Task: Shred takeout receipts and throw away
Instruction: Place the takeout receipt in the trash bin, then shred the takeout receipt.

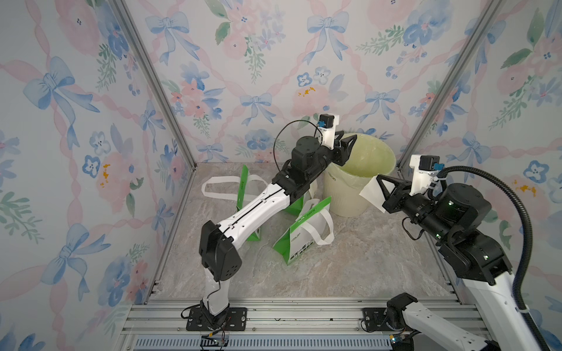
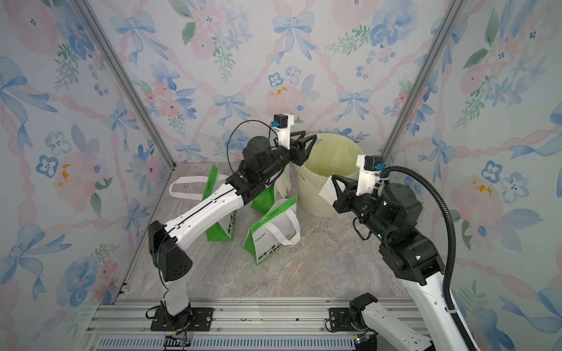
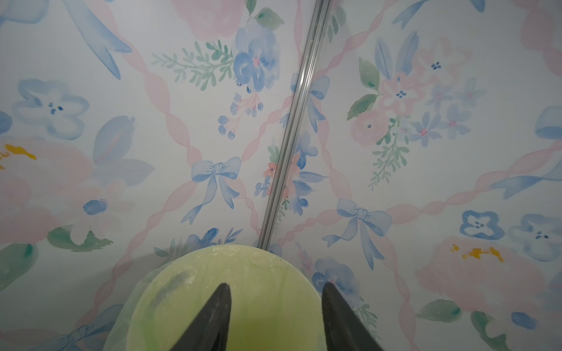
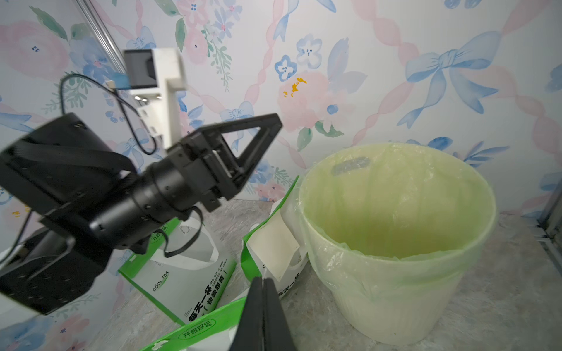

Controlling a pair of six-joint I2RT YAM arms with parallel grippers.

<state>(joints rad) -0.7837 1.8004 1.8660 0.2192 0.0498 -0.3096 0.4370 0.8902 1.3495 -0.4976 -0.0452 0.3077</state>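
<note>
Over bin (image 1: 346, 197): left gripper (image 3: 275, 285) apart | right gripper (image 1: 380, 179) clamps one receipt (image 1: 371, 194) | three bags (image 2: 273, 234)

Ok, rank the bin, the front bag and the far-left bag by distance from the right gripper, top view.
1. bin: its rim is right beside the right gripper, which pinches a receipt.
2. front bag: lying in the middle, to the gripper's left.
3. far-left bag: farthest left, past the left arm.

White arm shells (image 1: 255, 206), black joints (image 1: 220, 255), triangular fingers (image 3: 213, 322), ribbed cable (image 2: 452, 243)
</note>
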